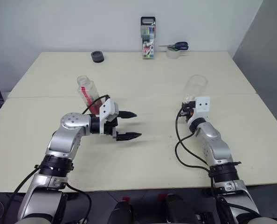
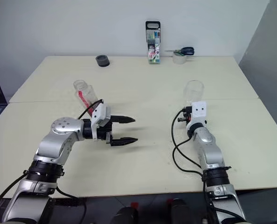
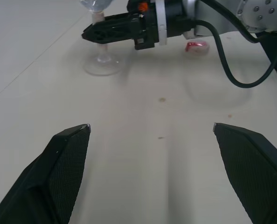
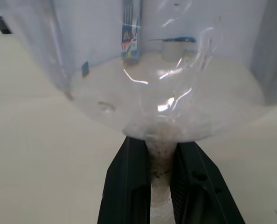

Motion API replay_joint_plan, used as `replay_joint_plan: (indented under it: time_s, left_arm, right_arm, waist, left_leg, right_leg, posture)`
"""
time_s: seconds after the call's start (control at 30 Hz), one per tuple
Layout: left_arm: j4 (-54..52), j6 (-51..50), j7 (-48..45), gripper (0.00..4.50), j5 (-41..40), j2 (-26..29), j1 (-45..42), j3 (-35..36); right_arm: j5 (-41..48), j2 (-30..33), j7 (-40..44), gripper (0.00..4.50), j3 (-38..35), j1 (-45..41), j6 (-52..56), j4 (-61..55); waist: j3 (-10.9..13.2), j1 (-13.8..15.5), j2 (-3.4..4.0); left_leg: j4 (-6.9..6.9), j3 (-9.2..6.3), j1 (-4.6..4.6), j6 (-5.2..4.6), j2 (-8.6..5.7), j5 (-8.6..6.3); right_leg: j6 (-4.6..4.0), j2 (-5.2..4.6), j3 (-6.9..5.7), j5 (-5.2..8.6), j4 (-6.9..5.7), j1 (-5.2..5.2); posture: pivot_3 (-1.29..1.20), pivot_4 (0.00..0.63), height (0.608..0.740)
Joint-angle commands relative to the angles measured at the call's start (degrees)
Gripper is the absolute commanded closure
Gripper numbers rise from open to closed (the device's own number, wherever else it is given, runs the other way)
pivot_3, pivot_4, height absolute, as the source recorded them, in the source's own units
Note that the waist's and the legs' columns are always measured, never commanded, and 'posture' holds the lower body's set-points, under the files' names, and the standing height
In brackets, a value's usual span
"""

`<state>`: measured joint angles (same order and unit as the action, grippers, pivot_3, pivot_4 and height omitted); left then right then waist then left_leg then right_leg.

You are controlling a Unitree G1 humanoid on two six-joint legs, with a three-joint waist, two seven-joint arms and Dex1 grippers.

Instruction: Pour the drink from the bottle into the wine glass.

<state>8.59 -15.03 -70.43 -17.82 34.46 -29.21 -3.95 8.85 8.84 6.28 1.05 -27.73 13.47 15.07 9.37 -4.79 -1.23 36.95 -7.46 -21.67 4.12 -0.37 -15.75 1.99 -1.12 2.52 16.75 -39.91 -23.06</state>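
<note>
Two containers: both look empty
Bottle: clear plastic bottle (image 1: 88, 94) with red label stripe, uncapped
Glass: clear stemmed wine glass (image 2: 193, 91)
Right gripper (image 4: 161, 172): clamped on glass stem
Left gripper (image 1: 128, 125): fingers apart

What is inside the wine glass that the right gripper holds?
The wine glass bowl looks empty: the marker pack and tape roll show through it. The right gripper fingers cover part of the stem.

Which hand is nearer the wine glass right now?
Right. The right hand is shut on the wine glass stem; the left hand is open, well off to the glass's left, near the bottle.
</note>
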Motion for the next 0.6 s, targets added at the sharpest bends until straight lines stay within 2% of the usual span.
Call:
replay_joint_plan:
  time_s: [0.03,0.2,0.33,0.47,0.6]
  left_arm:
    - [-2.5,1.0,5.3,0.0,0.5,0.3,2.5,3.2]
    - [-7.0,0.8,12.2,0.0,0.1,0.0,7.9,6.6]
    - [-10.7,-1.0,16.5,0.0,-0.9,0.2,10.7,9.3]
    - [-15.8,-4.3,17.5,0.0,-2.2,2.2,14.3,11.2]
    - [-18.3,-7.2,20.3,0.0,-3.2,3.1,13.9,13.2]
  right_arm:
    - [-3.5,-0.3,2.7,4.27,3.5,1.9,0.0,7.3]
    - [-2.9,-2.6,7.8,4.27,3.4,-3.3,-5.2,8.5]
    - [-3.1,-5.5,10.7,4.27,3.8,-7.8,-7.7,12.0]
    - [-5.4,-8.9,12.8,4.27,5.2,-13.3,-12.0,21.7]
    - [-7.1,-10.8,13.6,4.27,5.2,-17.9,-16.3,30.5]
  waist:
    - [-0.1,0.0,-0.01]
    - [0.0,-0.3,0.0]
    - [0.0,-0.8,0.06]
    - [0.0,-1.3,0.11]
    - [0.0,-1.2,0.12]
  left_leg:
    - [0.0,0.01,0.04,0.0,0.0,0.0]
    - [-0.33,0.06,0.95,-0.04,0.08,-0.03]
    - [-0.35,0.09,0.93,-0.04,0.26,-0.03]
    - [-0.57,0.12,0.96,-0.02,0.29,-0.02]
    - [-0.58,0.03,0.91,-0.02,0.22,-0.02]
  right_leg:
    - [0.0,0.0,0.01,0.0,0.0,0.02]
    - [-0.1,0.01,0.01,0.09,0.32,0.94]
    - [-0.1,0.18,0.06,0.08,0.29,0.8]
    - [-0.15,0.2,0.08,0.09,0.29,0.75]
    - [-0.16,0.13,-0.01,0.09,0.34,0.76]
  posture:
    - [0.0,0.15,0.74]
    - [0.0,0.15,0.74]
    - [0.0,0.15,0.74]
    - [0.0,0.15,0.74]
    - [0.0,0.15,0.74]
